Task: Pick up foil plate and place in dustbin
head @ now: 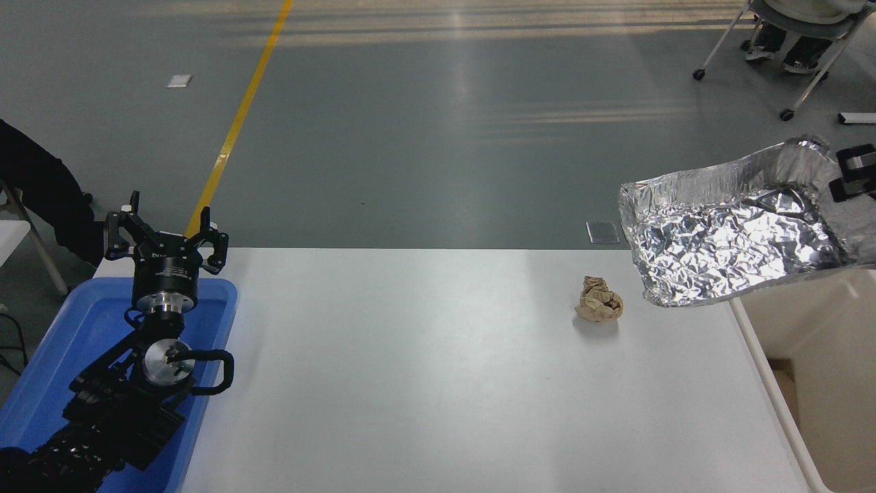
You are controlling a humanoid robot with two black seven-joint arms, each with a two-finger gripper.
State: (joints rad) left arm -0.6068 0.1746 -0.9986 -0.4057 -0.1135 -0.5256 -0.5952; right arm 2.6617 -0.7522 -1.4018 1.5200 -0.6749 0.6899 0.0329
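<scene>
While held aloft, foil plate (725,236) tilted, beside dustbin (814,329).

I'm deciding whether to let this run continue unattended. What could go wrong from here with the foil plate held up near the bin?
1. The right gripper pinches only the far corner of the crinkled silver foil plate; thin foil may bend or slip.
2. Most of the plate hangs over the white table, not the cream plastic dustbin; released now, it could land outside.
3. The crumpled brown paper ball lies just below.
</scene>
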